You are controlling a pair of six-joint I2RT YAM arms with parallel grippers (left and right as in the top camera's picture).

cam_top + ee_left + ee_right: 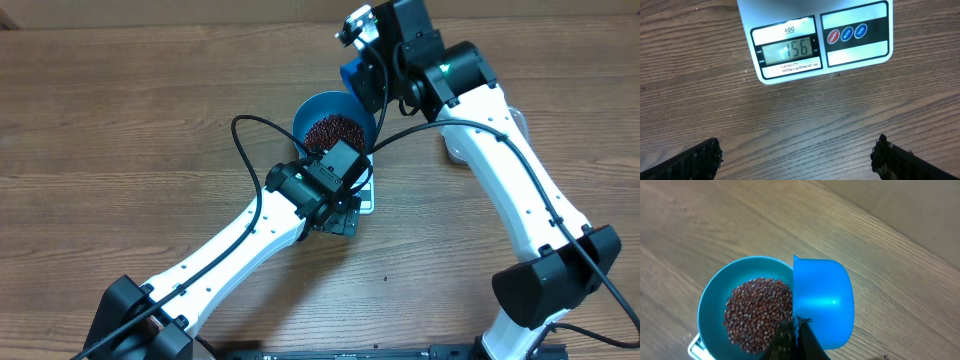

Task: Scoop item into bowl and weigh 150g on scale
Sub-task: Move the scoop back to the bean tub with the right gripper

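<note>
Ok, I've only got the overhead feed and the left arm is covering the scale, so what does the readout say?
Observer: In the left wrist view the scale's display reads 156, a little over the target.
Operator: Is the left pincer holding anything?
Observer: No, it's open wide above bare table, with nothing in it.
Operator: And on the right side?
Observer: The right wrist view shows the right pincer shut on the scoop, held at the rim of the bowl, right beside the beans.
</note>
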